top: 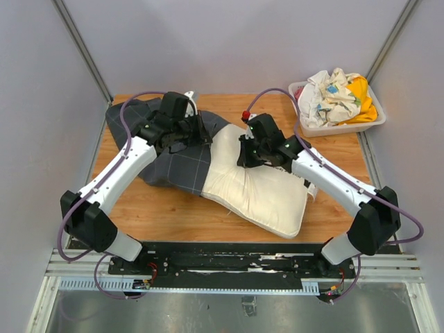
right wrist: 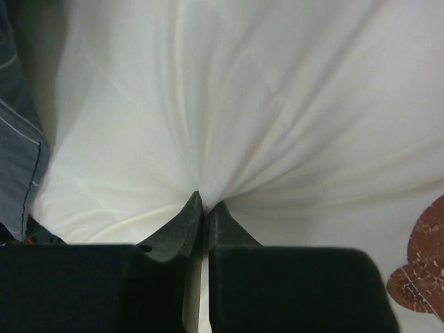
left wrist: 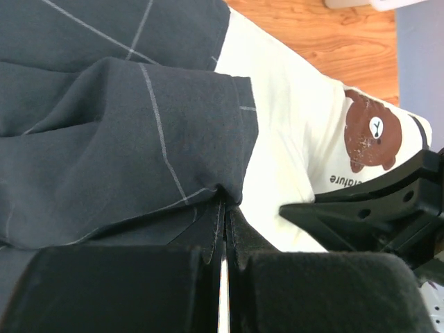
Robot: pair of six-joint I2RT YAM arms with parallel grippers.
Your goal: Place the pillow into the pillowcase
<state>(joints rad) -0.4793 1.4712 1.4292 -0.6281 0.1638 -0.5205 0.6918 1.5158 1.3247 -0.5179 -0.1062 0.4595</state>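
A: Where's the cream-white, bear-printed soft pillow [top: 263, 191]?
B: On the wooden surface [top: 166, 208], its left edge under the hem of the charcoal-grey checked fabric pillowcase [top: 177, 166]. The right hand [right wrist: 201, 198] pinches a pillow fold; the left hand [left wrist: 222, 205] pinches that hem.
A: Risk?
B: Such thin pinches may slip, letting the mouth collapse.

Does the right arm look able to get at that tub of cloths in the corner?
Probably, but not right now: nothing stands between it and the tub, yet the right tool is shut on the pillow and must let go first.
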